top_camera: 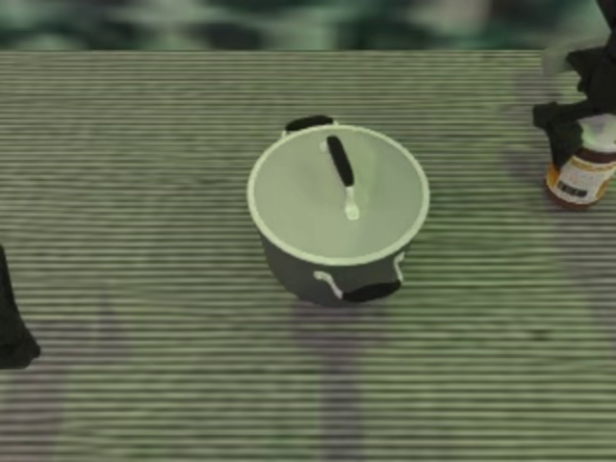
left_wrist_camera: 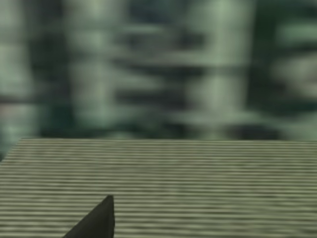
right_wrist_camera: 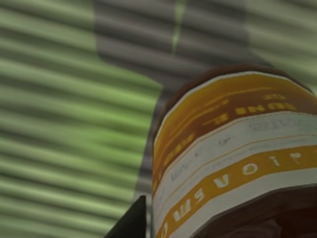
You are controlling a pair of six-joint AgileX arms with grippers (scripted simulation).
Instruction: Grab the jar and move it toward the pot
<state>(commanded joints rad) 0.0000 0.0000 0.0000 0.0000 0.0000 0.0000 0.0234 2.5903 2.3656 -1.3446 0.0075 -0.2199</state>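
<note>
Fingers of my right gripper (top_camera: pixel 577 120) are dark shapes around the white-lidded top of the small cylindrical jar (top_camera: pixel 580 173) with dark brown contents and an orange-yellow and white label; whether they are clamped on it or merely close around it I cannot tell. In the right wrist view the jar (right_wrist_camera: pixel 233 158) fills the lower right of the picture, its label bands seen very close, and one dark fingertip (right_wrist_camera: pixel 130 223) shows just beside its side, too little to judge the gap. The jar stands near the striped grey-green table's (top_camera: pixel 144 144) right edge, well to the right of the large round dark grey cooking pot (top_camera: pixel 332 265) and slightly farther back than the pot's centre. It looks slightly tilted, and whether its base is on the tabletop or just off it I cannot tell.

That pot sits about mid-table, capped by a pale grey-green lid (top_camera: pixel 298 192) with a black bar handle (top_camera: pixel 339 161), and a black side handle shows at its back and another at its front.

My left gripper (top_camera: pixel 14 337) is parked at the table's left edge, well to the left of the pot and nearer the front. Only a dark tip (left_wrist_camera: pixel 96 220) of it shows in the left wrist view above bare striped tabletop, so its opening cannot be judged.
</note>
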